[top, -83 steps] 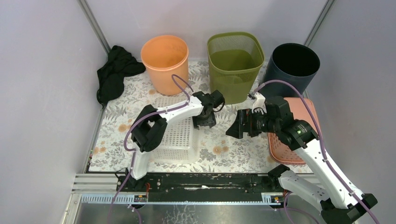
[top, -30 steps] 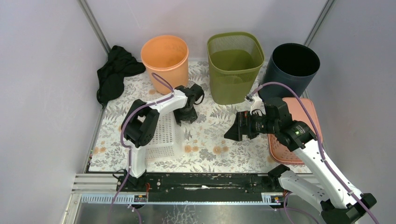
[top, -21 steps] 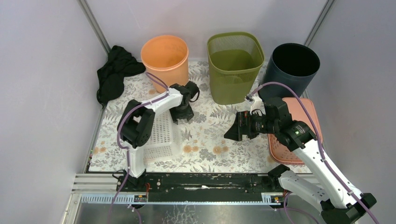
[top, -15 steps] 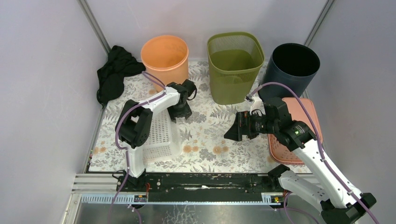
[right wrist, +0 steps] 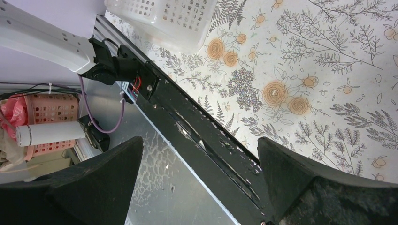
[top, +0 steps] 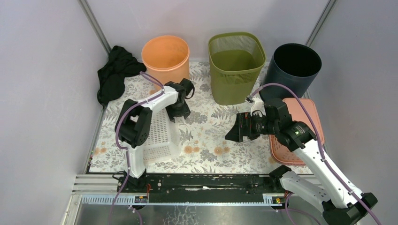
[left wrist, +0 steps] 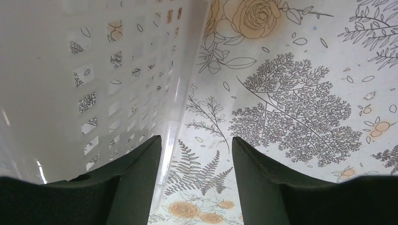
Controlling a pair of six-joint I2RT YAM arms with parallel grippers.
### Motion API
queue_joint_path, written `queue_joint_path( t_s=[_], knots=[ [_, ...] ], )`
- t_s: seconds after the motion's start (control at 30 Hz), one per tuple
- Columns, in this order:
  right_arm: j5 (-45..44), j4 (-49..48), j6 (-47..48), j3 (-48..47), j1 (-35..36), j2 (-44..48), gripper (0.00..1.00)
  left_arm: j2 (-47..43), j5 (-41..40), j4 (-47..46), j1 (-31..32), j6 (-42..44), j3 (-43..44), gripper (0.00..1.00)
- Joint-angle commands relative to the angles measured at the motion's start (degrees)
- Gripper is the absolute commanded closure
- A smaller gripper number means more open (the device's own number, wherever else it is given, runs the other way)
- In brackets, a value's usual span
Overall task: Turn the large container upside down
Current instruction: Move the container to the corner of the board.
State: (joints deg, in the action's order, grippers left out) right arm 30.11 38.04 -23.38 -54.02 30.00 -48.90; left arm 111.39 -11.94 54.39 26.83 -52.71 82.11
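The large container is a white perforated basket [top: 162,133], lying upside down at the table's left, opening facing down. My left gripper [top: 179,115] sits low at its far right corner. In the left wrist view the basket's wall [left wrist: 94,70] fills the left half. Its rim runs down just inside the left finger, and the left gripper [left wrist: 196,140] is open, the right finger clear over the flowered cloth. My right gripper [top: 233,133] hovers open over the table's middle, holding nothing. From the right wrist view the basket [right wrist: 164,16] shows far off, beyond the right gripper [right wrist: 197,187].
An orange bucket [top: 165,61], a green mesh bin [top: 236,65] and a dark round bin [top: 295,63] stand along the back. A pink basket [top: 284,152] lies under my right arm. A black cloth [top: 115,72] is bunched at the back left.
My left gripper has slid left and toward the back, and the white basket has slid left across the table. The right arm has stayed still.
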Motion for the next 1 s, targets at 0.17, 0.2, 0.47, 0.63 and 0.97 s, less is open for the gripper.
queue_joint_path(
  t_s=[0.17,0.2,0.47,0.63,0.97],
  knots=[
    [0.66,-1.38,-0.06,-0.25,-0.14,-1.65,0.0,-0.75,0.53,-2.11,-2.23,1.93,0.05,0.35],
    [0.53,-1.27,0.03,-0.26,-0.2,-1.94,0.0,-0.98,0.67,-2.36,-2.49,2.03,-0.13,0.35],
    [-1.73,-0.1,0.34,-0.54,-0.17,-3.15,0.0,-1.29,2.66,-3.9,-4.53,3.25,-0.69,0.35],
    [-2.57,0.73,0.04,-1.53,-0.17,-4.71,0.0,-2.13,3.59,-4.19,-5.44,4.45,0.03,0.35],
    [-2.42,0.83,-4.35,-2.33,-0.2,-4.73,0.01,-5.95,6.31,-5.31,-10.65,8.39,-0.99,0.35]
  ],
)
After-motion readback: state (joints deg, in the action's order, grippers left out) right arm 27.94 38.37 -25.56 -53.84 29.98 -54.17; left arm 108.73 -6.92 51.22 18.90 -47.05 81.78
